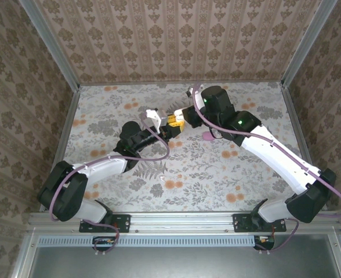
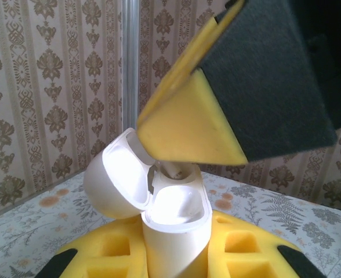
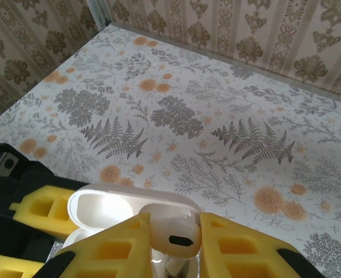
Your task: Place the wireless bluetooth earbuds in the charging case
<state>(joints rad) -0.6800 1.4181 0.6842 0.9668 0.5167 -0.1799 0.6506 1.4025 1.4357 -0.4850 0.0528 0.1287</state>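
Right hand [image 3: 173,243]: clamped on white earbud [image 3: 169,230], stem pointing straight down into case [image 2: 173,226].
Left hand [image 2: 176,252]: clamped on case, upright, lid open.

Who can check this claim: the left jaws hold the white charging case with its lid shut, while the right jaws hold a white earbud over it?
No: the lid of the white charging case is open, swung back, as the left wrist view shows. The rest is right.
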